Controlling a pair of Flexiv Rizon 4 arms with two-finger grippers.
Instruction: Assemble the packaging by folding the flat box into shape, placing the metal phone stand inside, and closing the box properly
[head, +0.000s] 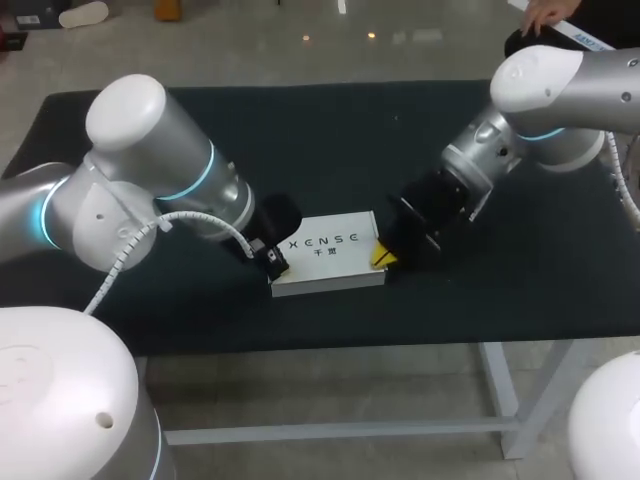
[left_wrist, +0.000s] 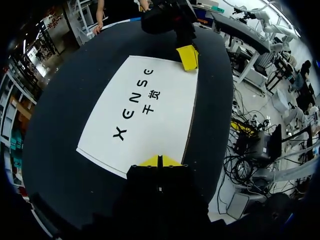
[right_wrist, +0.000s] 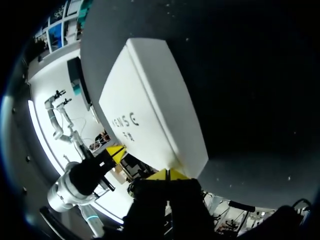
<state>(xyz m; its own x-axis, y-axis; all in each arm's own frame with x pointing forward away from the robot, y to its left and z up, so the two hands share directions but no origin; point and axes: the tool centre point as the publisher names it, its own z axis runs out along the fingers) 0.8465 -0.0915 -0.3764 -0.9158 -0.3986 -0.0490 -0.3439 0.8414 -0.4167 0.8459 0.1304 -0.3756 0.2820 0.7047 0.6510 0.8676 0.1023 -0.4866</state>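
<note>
A white box (head: 330, 255) with dark lettering lies closed and flat-topped on the black table, near its front edge. My left gripper (head: 272, 262) is at the box's left end, its yellow tips together and touching that end. In the left wrist view the shut left gripper (left_wrist: 160, 161) meets the near edge of the box (left_wrist: 145, 110), with my right gripper (left_wrist: 188, 56) at the far end. The right gripper (head: 383, 257) is shut against the right end; its own view shows the right gripper (right_wrist: 168, 174) at a corner of the box (right_wrist: 150, 105). No phone stand is visible.
The black table top (head: 330, 140) spreads bare behind the box and to both sides. Its front edge (head: 330, 345) runs close below the box. Both arms come in low from the sides.
</note>
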